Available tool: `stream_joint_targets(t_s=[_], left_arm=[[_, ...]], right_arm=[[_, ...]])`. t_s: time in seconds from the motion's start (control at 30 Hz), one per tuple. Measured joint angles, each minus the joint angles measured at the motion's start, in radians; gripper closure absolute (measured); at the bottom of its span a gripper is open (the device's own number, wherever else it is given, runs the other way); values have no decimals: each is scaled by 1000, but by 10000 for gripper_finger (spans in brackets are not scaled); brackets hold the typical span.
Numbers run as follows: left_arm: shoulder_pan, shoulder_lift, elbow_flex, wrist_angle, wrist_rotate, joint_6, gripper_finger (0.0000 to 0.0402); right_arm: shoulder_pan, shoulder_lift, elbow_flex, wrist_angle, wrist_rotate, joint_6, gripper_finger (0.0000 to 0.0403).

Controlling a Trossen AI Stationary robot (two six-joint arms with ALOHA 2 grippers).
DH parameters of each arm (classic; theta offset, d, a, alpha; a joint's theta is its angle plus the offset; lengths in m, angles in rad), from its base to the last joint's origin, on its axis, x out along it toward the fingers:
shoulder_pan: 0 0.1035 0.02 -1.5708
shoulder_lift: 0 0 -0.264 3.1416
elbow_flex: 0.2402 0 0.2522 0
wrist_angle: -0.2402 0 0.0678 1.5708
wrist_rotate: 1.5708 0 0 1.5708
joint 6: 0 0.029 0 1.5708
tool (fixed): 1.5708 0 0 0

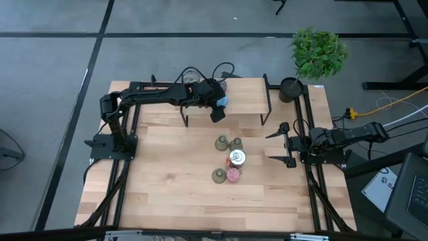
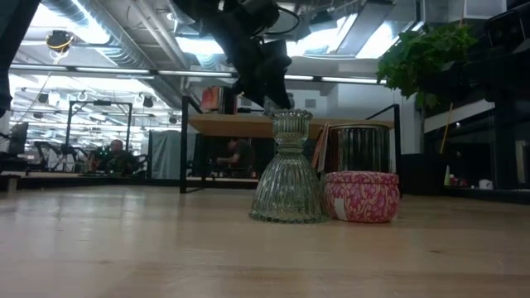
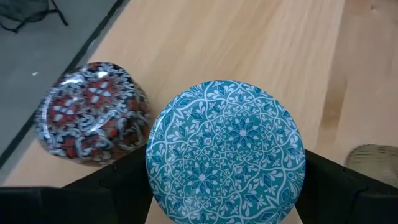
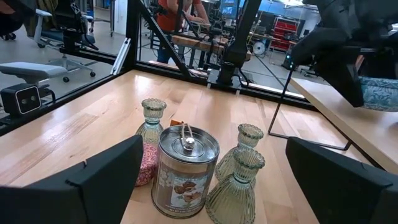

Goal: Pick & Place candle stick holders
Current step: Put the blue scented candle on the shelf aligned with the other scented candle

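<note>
A raised wooden shelf (image 1: 244, 100) stands at the table's far side. My left gripper (image 1: 218, 108) reaches over it from the left, opening around a round blue patterned candle stick holder (image 3: 225, 152). A red-and-black patterned holder (image 3: 93, 112) sits on the shelf beside it. In the middle of the table stand three olive ribbed vase-shaped holders (image 1: 221, 142) (image 1: 235, 144) (image 1: 218, 175), a silvery can (image 1: 237, 158) and a pink round one (image 1: 233, 175). My right gripper (image 1: 281, 144) waits open at the table's right edge, pointing level at this group. My left gripper has the blue holder between its two fingers (image 3: 115, 186), one on each side of its round wall, just below the lid's rim (image 3: 154, 177). The fingers slant down from the table's left. The holder sits top up over the shelf; whether its base rests on it cannot be told.
A black pot (image 1: 292, 88) with a green plant (image 1: 319, 50) stands at the far right corner. The shelf's black metal legs (image 1: 267, 107) reach down to the table. Bare wood lies toward the near edge (image 1: 200, 204).
</note>
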Motion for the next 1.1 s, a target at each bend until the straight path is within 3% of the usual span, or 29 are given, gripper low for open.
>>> stream_joint_targets(t_s=[0.2,0.4,0.67,0.9,1.1], left_arm=[[0,0,0,-2,-5,9,99],[-4,0,0,-2,-85,10,92],[-9,0,0,-2,-88,21,65],[-13,0,0,3,-90,54,63],[-62,-15,0,47,-192,127,66]], right_arm=[[0,0,0,0,0,0,5],[0,0,0,0,0,0,5],[0,0,0,0,0,0,5],[0,0,0,0,0,0,5],[0,0,0,0,0,0,5]])
